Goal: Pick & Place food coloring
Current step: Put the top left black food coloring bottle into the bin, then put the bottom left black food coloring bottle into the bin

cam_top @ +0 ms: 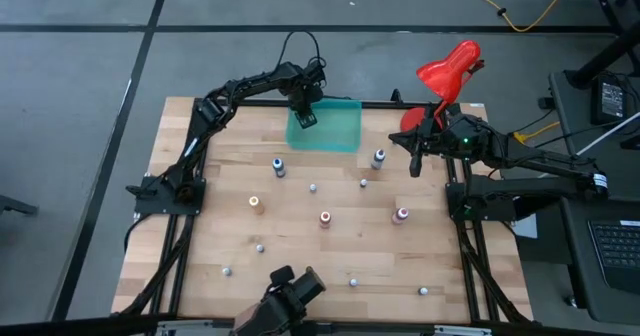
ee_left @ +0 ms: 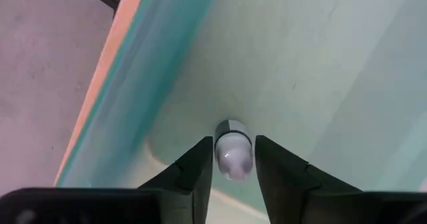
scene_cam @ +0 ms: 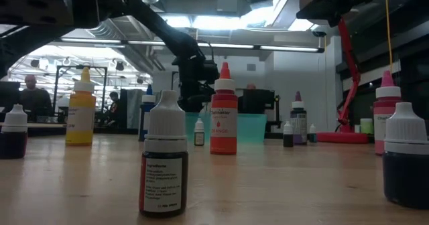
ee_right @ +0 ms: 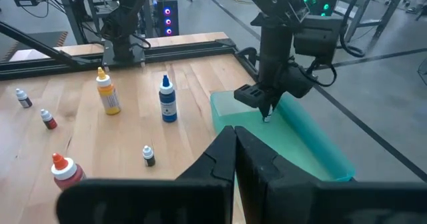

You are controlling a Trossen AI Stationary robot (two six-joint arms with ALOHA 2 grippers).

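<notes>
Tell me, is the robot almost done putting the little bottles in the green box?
Not nearly. No bottle can be seen already lying in the green bin. Right now the left gripper is inside it, a small white-capped bottle between its fingers. Many bottles wait on the table, like the orange one and the blue one. The right gripper waits shut.

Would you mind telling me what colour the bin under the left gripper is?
The bin is teal green, clearest in the high view.
</notes>
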